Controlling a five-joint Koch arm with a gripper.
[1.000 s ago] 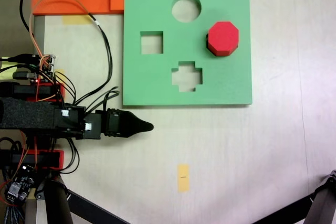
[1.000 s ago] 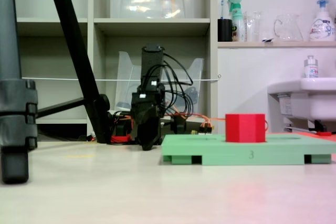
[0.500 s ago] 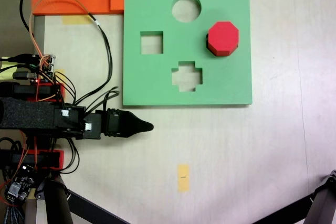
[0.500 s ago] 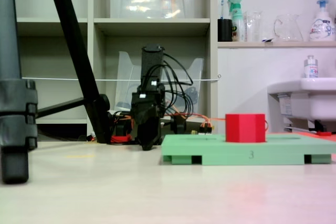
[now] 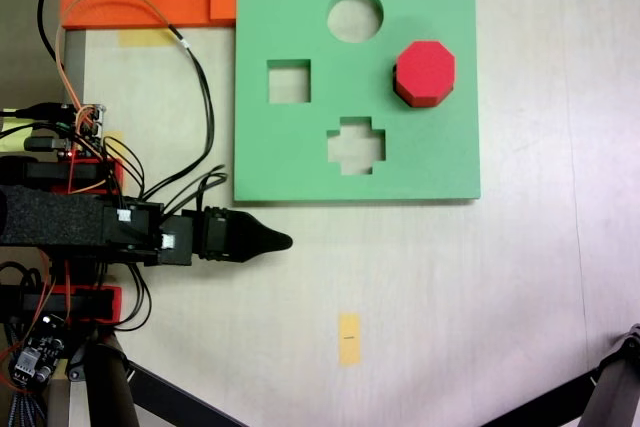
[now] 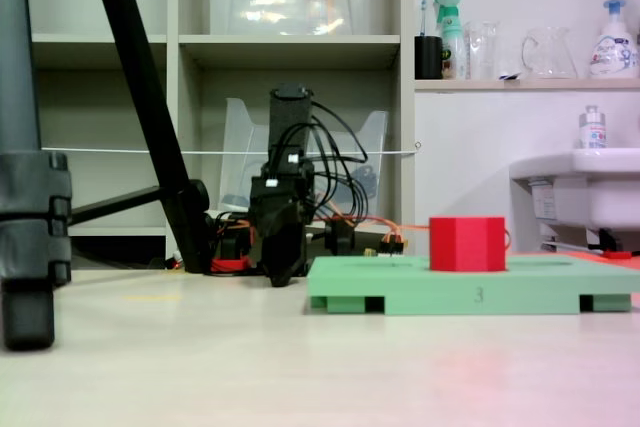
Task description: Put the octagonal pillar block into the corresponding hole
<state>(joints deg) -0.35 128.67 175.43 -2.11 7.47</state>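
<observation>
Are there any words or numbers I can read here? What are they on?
"3": on the front edge of the green foam board.
Bottle labels on the shelf: too small to read.
Mark on the yellow tape: too blurred to read.

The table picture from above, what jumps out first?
The bright red octagonal block stands out, sitting on the right part of the big green foam board, which also has round, square and cross-shaped holes. At the left, the black gripper lies low, pointing right, just off the board's lower left corner.
</observation>
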